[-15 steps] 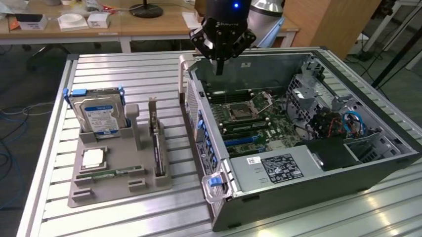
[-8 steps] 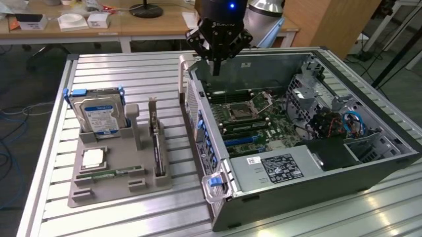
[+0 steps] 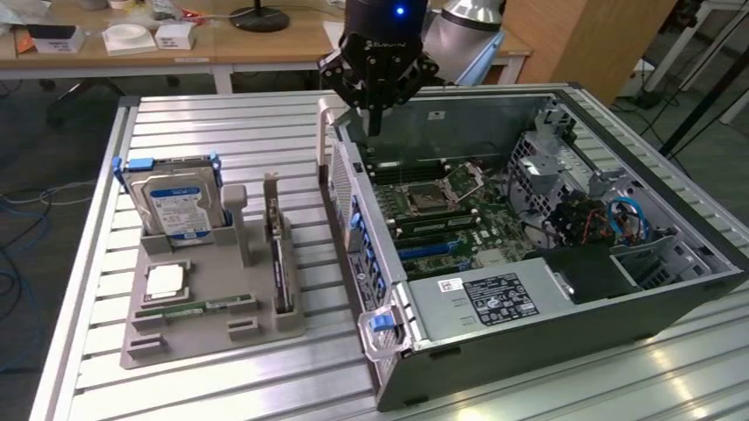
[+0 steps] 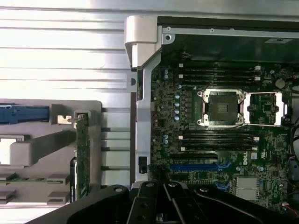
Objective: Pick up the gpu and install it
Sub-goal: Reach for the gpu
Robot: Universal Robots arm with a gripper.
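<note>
Off to the exterior view's left of the tool, and lower, a grey holder tray (image 3: 175, 342) sits on the slatted bench (image 3: 210, 132). It carries a hard drive (image 3: 175, 206) in a blue caddy, a processor chip (image 3: 165, 279), a narrow memory stick (image 3: 193, 308) and the gpu (image 3: 279, 263). The gpu stands on edge in its slot with the silver bracket uppermost, well apart from the tool.

The tool (image 3: 374, 123) hangs over the back corner of the open computer case (image 3: 655, 303). Its jaws are closed on nothing. By my reading the pick-up has not begun, so this is the reaching step. A grasp would call for the jaws to part and the tool to come over the card's upper edge, clear of the tray posts beside it.

To the exterior view's right of the tool, the case holds the motherboard (image 3: 468, 232), with a bare processor socket (image 3: 424, 197) and a blue expansion slot (image 4: 194, 166) with nothing in it. A labelled power supply (image 3: 492, 298) sits at the near end.
</note>
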